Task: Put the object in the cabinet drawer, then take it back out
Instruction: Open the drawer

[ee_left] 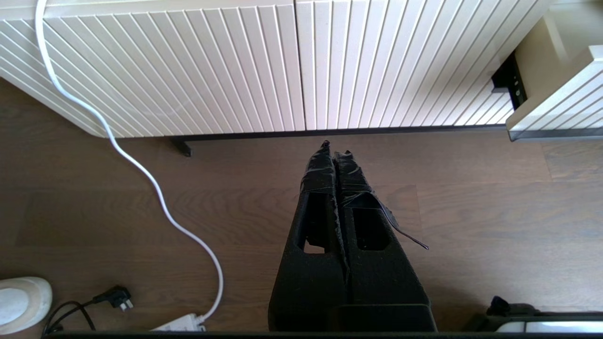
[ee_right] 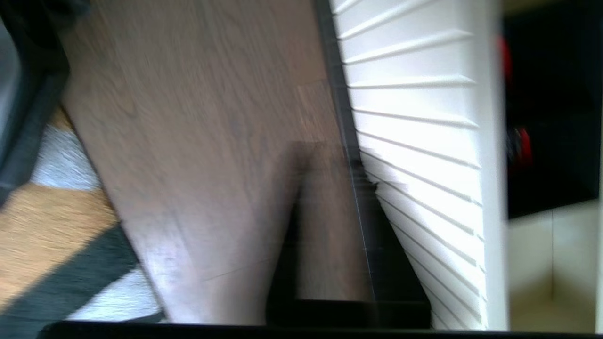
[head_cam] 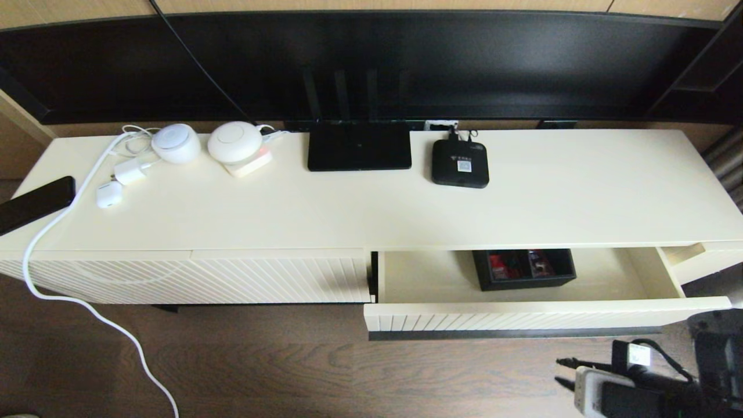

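The cream cabinet drawer (head_cam: 609, 278) stands pulled out, its ribbed front (head_cam: 522, 318) and thin dark bottom strip (head_cam: 511, 334) facing me. The black organizer box (head_cam: 524, 269) rests inside at the back, half under the cabinet top, with red items showing in its compartments. In the right wrist view the box (ee_right: 541, 117) lies beyond the ribbed front (ee_right: 414, 117). My right gripper (ee_right: 330, 165) is open and empty over the floor, one finger close by the strip (ee_right: 334, 70). My left gripper (ee_left: 334, 148) is shut on nothing, high over the floor before the closed panel.
On the cabinet top sit a black router (head_cam: 359, 152), a small black device (head_cam: 460, 164), white gadgets (head_cam: 234, 142) and a phone (head_cam: 35, 203). A white cable (head_cam: 87, 302) trails down to the floor. The handleless ribbed panel (head_cam: 191, 278) is closed at the left.
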{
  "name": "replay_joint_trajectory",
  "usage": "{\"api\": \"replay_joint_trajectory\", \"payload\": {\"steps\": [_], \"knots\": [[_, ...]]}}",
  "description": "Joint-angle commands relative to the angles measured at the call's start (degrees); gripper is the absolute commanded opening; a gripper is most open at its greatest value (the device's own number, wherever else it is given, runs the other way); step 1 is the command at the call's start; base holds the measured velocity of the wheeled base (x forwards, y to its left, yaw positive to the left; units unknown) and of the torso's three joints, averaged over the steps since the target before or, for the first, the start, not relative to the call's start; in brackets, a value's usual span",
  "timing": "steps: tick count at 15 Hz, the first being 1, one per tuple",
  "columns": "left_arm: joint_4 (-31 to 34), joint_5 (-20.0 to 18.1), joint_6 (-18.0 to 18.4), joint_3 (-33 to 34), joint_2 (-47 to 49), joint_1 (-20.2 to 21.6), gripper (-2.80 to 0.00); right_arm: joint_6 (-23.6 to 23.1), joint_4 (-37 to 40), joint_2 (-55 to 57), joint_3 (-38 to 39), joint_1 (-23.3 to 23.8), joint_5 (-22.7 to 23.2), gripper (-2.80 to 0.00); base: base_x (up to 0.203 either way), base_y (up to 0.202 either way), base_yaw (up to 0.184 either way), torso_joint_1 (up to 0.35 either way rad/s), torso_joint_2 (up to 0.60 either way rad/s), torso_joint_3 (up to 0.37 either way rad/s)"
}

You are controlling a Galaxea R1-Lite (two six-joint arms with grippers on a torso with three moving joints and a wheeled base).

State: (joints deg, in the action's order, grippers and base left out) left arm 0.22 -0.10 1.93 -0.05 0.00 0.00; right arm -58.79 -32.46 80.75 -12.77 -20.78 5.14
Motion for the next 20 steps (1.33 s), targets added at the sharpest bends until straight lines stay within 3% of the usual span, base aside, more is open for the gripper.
{"api": "replay_joint_trajectory", "payload": {"steps": [1, 3, 5, 7, 10, 13, 20], "knots": [[0.0, 0.0, 0.0, 0.0, 0.0, 0.0, -2.8, 6.9, 17.5, -13.1, -7.3, 0.2, -0.6, -2.8, 0.0, 0.0, 0.0, 0.0, 0.0, 0.0], [0.0, 0.0, 0.0, 0.0, 0.1, 0.0, -2.8, 24.3, 34.2, -15.4, -17.9, 0.4, -2.4, -2.8, 0.0, 0.0, 0.0, 0.0, 0.0, 0.0], [0.0, 0.0, 0.0, 0.0, 0.0, 0.0, -2.8, 40.6, 44.4, -14.3, -25.9, 0.5, -5.0, -2.8, 0.0, 0.0, 0.0, 0.0, 0.0, 0.0], [0.0, 0.0, 0.0, 0.0, 0.1, 0.0, -2.8, 50.0, 47.5, -9.0, -30.1, 0.6, -7.2, -2.8, 0.0, 0.0, 0.0, 0.0, 0.0, 0.0], [0.0, 0.0, 0.0, 0.0, 0.1, 0.0, -2.8, 58.5, 47.4, 0.1, -33.8, 0.6, -12.9, -2.8, 0.0, 0.0, 0.0, 0.0, 0.0, 0.0], [0.0, 0.0, 0.0, 0.0, 0.1, 0.0, -2.8, 67.8, 46.9, 8.1, -40.7, 0.6, -14.6, -2.8, 0.0, 0.0, 0.0, 0.0, 0.0, 0.0], [0.0, 0.0, 0.0, 0.0, 0.1, 0.0, -2.8, 69.9, 46.0, 17.9, -49.4, 1.2, -14.7, -2.8, 0.0, 0.0, 0.0, 0.0, 0.0, 0.0]]}}
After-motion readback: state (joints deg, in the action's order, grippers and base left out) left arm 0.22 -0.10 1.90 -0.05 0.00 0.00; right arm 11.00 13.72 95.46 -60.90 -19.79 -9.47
